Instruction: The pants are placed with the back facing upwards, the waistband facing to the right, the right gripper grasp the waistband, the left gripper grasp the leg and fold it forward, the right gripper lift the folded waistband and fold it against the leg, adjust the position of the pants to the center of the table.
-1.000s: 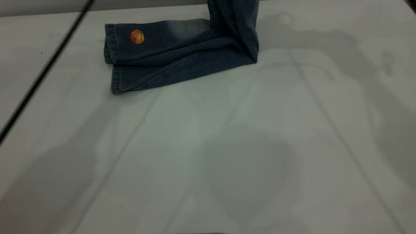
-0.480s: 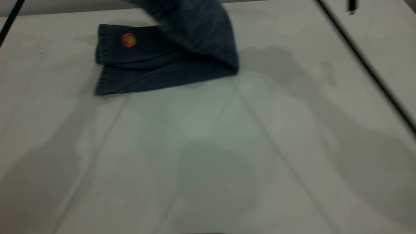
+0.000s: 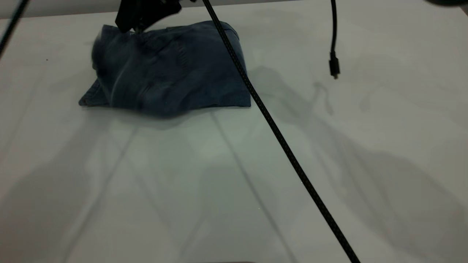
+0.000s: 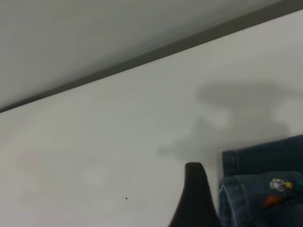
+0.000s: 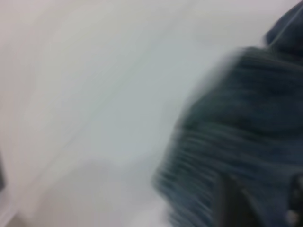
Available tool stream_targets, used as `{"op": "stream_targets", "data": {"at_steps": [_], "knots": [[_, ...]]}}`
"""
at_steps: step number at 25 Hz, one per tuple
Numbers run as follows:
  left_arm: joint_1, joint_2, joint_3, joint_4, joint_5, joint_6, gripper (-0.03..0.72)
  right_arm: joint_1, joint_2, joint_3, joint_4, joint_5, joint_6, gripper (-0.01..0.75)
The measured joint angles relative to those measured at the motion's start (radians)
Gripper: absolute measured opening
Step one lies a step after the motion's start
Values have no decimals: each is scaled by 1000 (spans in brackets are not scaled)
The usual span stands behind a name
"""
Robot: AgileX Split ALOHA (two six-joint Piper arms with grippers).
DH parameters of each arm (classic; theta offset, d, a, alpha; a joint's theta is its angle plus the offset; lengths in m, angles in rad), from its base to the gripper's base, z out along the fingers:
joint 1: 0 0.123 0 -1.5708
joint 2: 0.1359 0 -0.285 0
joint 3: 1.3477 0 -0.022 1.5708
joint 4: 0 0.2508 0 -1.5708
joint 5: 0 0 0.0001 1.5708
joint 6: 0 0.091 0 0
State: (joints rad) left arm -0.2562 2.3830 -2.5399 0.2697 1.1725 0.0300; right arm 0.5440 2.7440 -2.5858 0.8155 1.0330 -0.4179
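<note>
The blue denim pants (image 3: 172,69) lie as a folded bundle at the far left of the white table (image 3: 234,182). My right gripper (image 3: 137,27) hangs over the bundle's far left corner, opening and letting go of the waistband (image 3: 117,34). In its wrist view, the right gripper (image 5: 262,201) has denim between its fingers. A hem of the leg (image 3: 87,100) pokes out at the bundle's near left. The left gripper (image 4: 251,208) is open beside the printed leg (image 4: 265,189); only one finger (image 4: 194,198) shows.
A black braided cable (image 3: 278,135) runs diagonally across the table from the far middle to the near right. A second cable with a plug (image 3: 333,67) dangles at the far right. Another cable (image 3: 11,22) crosses the far left corner. The table's far edge (image 4: 142,54) is close.
The right gripper has swung the raised waistband from the right over to the left, laying the upper half on the legs and hiding the basketball print. Its cable now crosses the table.
</note>
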Motion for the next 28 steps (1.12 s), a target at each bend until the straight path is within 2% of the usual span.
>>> {"op": "stream_targets", "data": {"at_steps": [4, 6, 8, 11, 16, 21, 24, 28], "knots": [[0, 0, 0, -23, 0, 6, 504, -7, 23, 0, 2, -102, 33, 485], [0, 0, 0, -42, 0, 24, 504, -19, 21, 0, -27, -105, 51, 580], [0, 0, 0, -69, 0, 58, 504, -39, 8, 0, -97, -70, 82, 626], [0, 0, 0, -142, 0, 109, 504, -101, -28, 0, -234, 41, 168, 634], [-5, 5, 12, -303, 0, 165, 504, -250, -82, -1, -406, 176, 300, 591], [-45, 27, 147, -320, 0, 206, 504, -369, -96, -2, -427, 202, 328, 582], [-77, 34, 263, -320, 0, 268, 504, -404, -96, -2, -428, 206, 332, 582], [-119, 34, 405, -323, 0, 422, 504, -414, -96, -2, -427, 206, 336, 582]]}}
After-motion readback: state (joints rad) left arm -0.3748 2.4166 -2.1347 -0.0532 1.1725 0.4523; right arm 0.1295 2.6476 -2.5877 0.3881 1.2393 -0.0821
